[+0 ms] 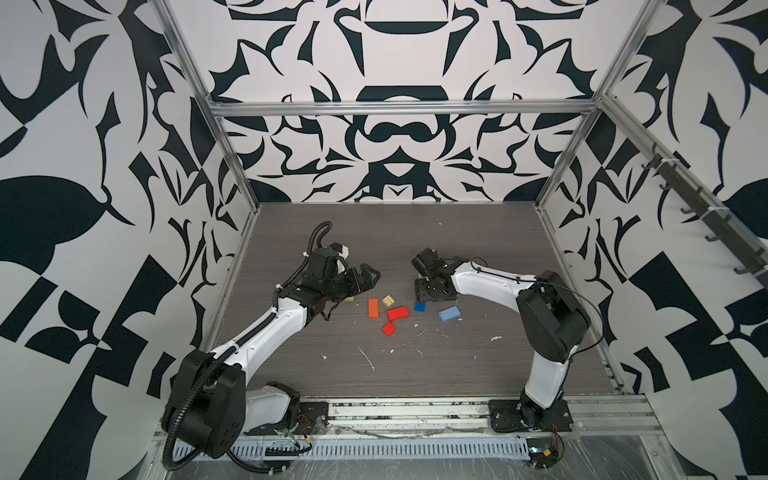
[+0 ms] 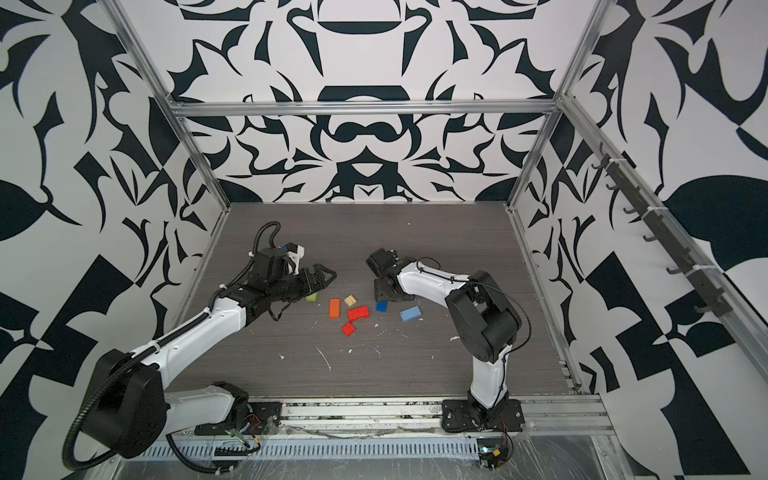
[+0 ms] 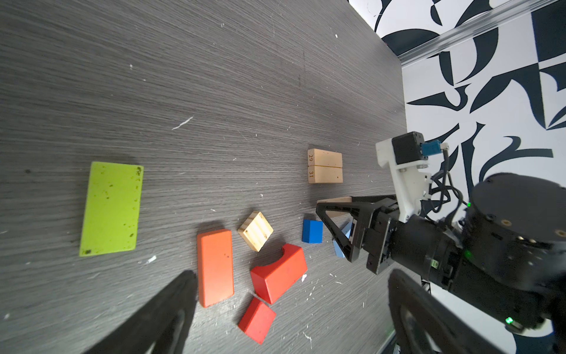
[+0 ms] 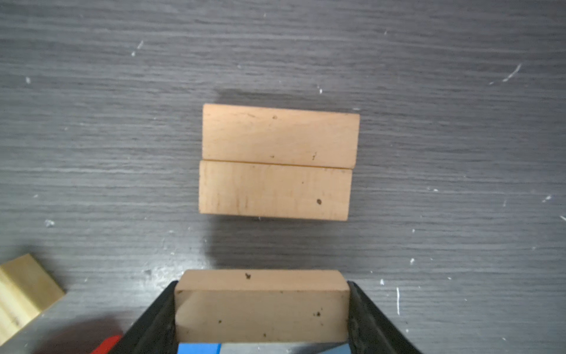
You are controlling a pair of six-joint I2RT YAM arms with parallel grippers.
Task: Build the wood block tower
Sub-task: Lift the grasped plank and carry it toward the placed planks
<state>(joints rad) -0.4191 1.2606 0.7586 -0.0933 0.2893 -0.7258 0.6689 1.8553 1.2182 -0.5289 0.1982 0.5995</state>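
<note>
Two plain tan oblongs [image 4: 277,162] lie side by side and touching, flat on the table, also seen in the left wrist view [image 3: 324,167]; nothing is stacked on them. My right gripper [image 4: 262,318] is shut on a third tan oblong [image 4: 260,282], held just short of that pair and above the table. In both top views the right gripper [image 1: 432,291] points down and hides these blocks. My left gripper [image 1: 371,277] hangs open and empty over the loose blocks, near the lime green oblong [image 3: 111,208].
Loose on the table are an orange oblong [image 1: 373,308], a striped tan cube [image 1: 388,300], a red arch block [image 1: 398,313], a red cube [image 1: 389,329], a dark blue cube [image 1: 420,307] and a light blue oblong [image 1: 449,313]. Patterned walls enclose the table.
</note>
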